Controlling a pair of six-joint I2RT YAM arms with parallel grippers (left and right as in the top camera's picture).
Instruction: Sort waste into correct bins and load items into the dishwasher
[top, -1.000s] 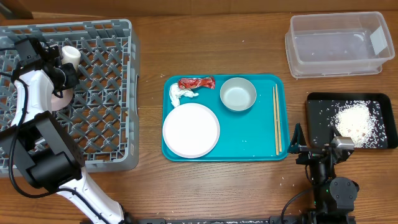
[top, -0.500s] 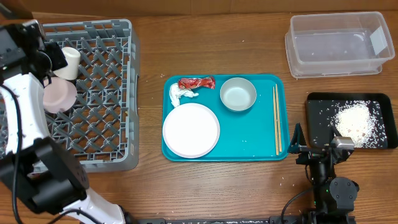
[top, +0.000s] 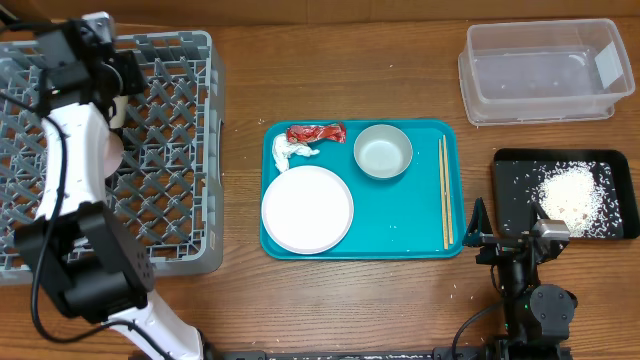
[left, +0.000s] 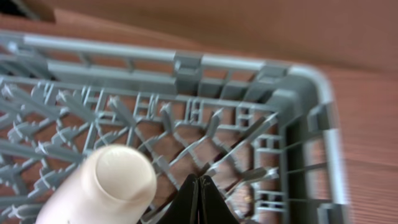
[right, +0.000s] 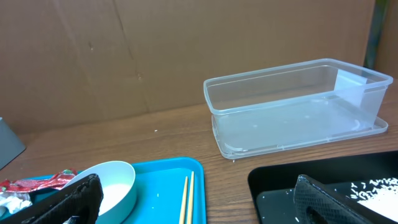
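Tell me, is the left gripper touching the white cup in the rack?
Apart. The left wrist view shows the left gripper shut and empty, with bare dish rack lattice showing between it and the white cup.

No legible text, number, brand or sign appears in any view. The pale sticker (top: 607, 64) on the right end wall of the clear tub (top: 535, 112) carries no readable print in either the overhead or the right wrist view. Any lettering on the crinkled red wrapper (top: 316, 133) is too small to make out.
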